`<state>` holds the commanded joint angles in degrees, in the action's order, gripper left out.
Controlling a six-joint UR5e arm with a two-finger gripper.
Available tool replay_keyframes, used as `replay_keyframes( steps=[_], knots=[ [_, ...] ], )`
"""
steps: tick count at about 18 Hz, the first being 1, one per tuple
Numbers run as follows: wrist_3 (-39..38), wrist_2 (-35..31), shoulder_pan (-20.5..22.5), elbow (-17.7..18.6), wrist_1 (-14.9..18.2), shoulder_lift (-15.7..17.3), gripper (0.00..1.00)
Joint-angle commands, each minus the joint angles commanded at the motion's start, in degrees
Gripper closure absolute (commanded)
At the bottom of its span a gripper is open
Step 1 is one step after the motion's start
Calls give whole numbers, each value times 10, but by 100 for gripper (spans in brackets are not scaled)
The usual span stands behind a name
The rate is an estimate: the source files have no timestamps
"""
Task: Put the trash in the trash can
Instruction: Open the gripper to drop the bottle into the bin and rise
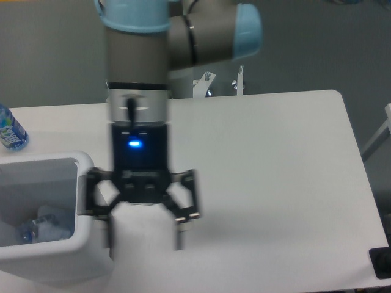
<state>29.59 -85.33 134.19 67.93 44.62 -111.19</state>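
1. A white table with rounded corners is seen from above, evenly lit.
2. A grey floor is seen beyond it.
3. White metal brackets are fixed at its far edge.

A blue-labelled bottle stands on the white table.

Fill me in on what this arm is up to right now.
A single robot arm is clearing trash into the trash can at the table's left edge. Its gripper is open and empty, hanging over the table just right of the bin. Inside the bin lies clear crumpled plastic, seemingly the trash, with a blue bit showing. A bottle with a blue label stands on the table behind the bin, untouched.
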Motion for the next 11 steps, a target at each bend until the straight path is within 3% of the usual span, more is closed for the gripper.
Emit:
replay_keyframes(
  steps=[3,6,11],
  knots=[
    [128,-6,36,21,81,28,0],
    [267,-7,77,53,130,59,0],
    [309,-1,117,79,139,81,0]
  ],
)
